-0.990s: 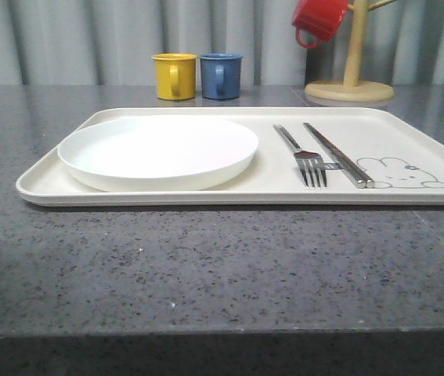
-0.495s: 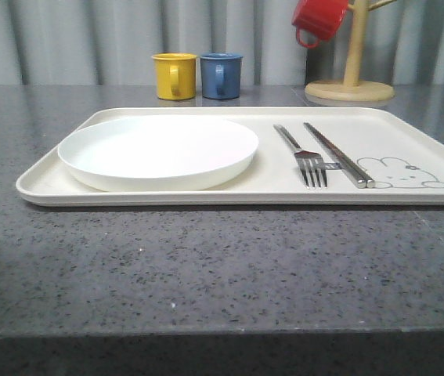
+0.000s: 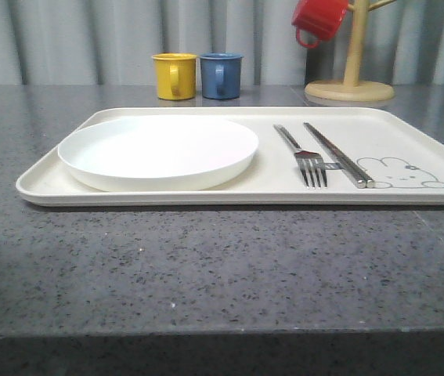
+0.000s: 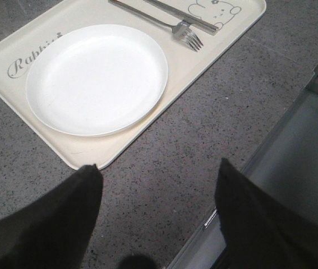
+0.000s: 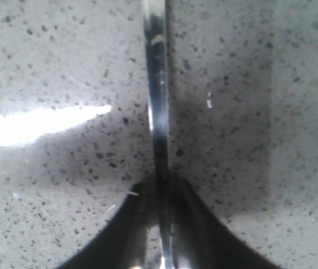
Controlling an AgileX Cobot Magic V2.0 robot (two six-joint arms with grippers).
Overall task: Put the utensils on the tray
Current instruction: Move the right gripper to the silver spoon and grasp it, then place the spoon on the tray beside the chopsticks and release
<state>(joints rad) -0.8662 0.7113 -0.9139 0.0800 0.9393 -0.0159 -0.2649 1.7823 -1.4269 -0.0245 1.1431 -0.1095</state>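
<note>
Currently right gripper [image 5: 161, 224] pinches a thin steel handle [image 5: 157, 106], likely the spoon, over bare counter; left gripper [image 4: 156, 185] gapes empty. Tray [image 3: 409, 133] holds plate [image 3: 159, 149] at 9 o'clock, fork [image 3: 300, 153], chopsticks [image 3: 335, 153]. Risk: narrow pinch, handle may pivot or slip.

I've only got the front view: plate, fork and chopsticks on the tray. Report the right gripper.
Observer: The right gripper has its jaws shut on a slim steel handle, probably the spoon; I can't see its bowl.
Operator: Say what's under it.
Observer: Bare speckled table, not the tray.
Operator: Now give me the left gripper.
Observer: The left gripper is open with nothing between its jaws. It hangs over the table just off the tray corner nearest the plate.
</note>
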